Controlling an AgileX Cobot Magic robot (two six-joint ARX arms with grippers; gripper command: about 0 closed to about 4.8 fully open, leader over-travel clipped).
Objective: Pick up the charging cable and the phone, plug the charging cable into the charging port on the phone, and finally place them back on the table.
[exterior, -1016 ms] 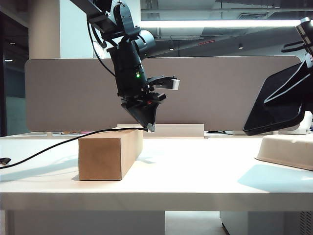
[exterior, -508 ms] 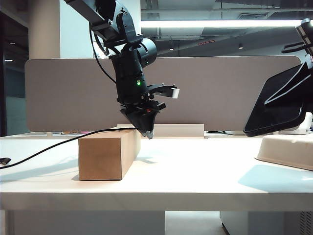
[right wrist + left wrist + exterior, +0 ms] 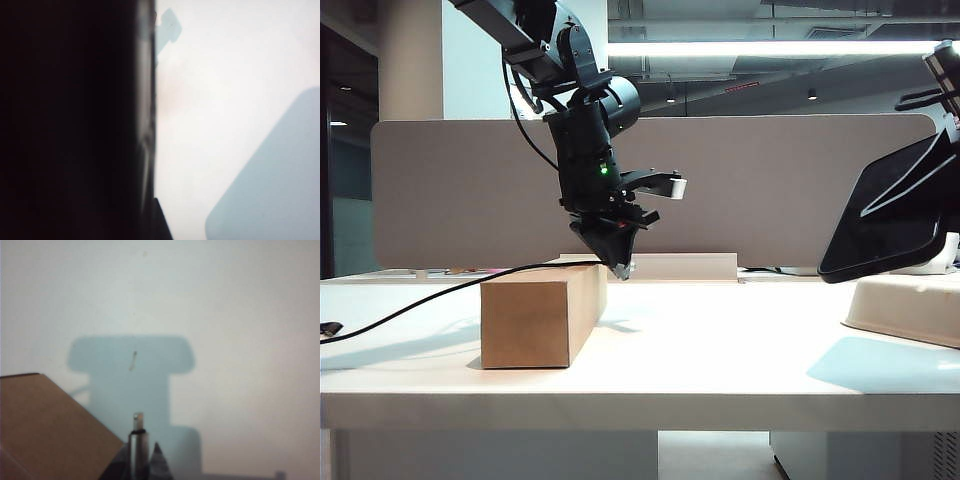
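I can read no writing or brand anywhere. My left gripper (image 3: 622, 268) hangs steeply down from its arm at the far end of the cardboard box (image 3: 542, 315), its jaws pinched on the charging cable (image 3: 440, 293) just behind the silver plug tip (image 3: 137, 419), which pokes out over the table (image 3: 720, 360). The cord trails left off the box. My right gripper (image 3: 948, 75) sits at the right edge, clamped on the phone (image 3: 892, 205), held tilted above a white tray (image 3: 910, 308). A grey divider panel (image 3: 450, 190) backs the white desk.
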